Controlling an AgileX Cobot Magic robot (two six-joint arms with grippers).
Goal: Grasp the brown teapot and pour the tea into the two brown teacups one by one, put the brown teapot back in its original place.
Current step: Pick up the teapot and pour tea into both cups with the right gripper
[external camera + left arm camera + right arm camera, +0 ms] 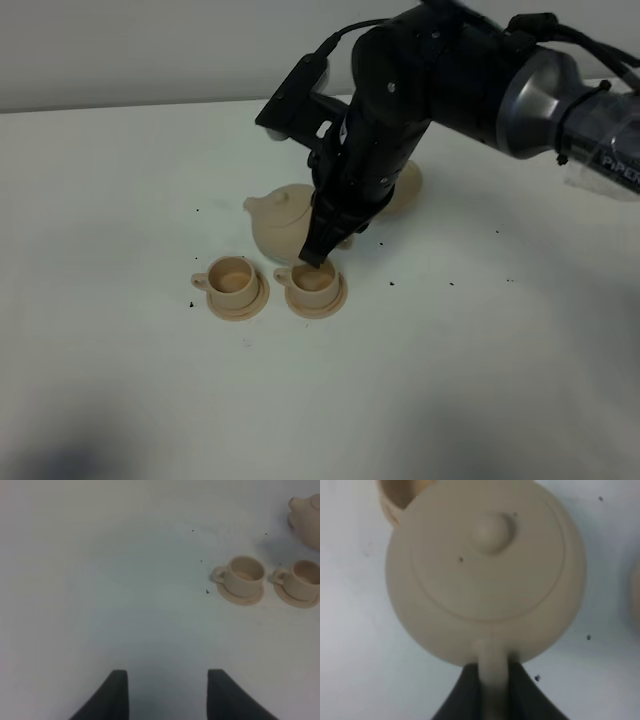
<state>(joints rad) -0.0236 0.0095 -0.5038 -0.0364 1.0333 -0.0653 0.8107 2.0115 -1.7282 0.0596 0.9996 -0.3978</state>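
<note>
The brown teapot [283, 222] is just behind the two brown teacups, its spout pointing left and its lid on. My right gripper [318, 255] is shut on its loop handle [492, 680], one dark finger on each side. The left teacup [233, 278] and the right teacup [313, 280] stand on their saucers in front of the pot. The original place, a round tan saucer [408, 190], lies bare behind the right arm, partly hidden. My left gripper [167, 695] hangs open over bare table, well away from the teacups [245, 575] [305, 580] and the teapot [307, 515].
The white table [120, 200] carries a few small dark specks around the cups [391, 283]. The bulky right arm [450, 70] reaches in from the upper right and hangs over the area behind the teapot.
</note>
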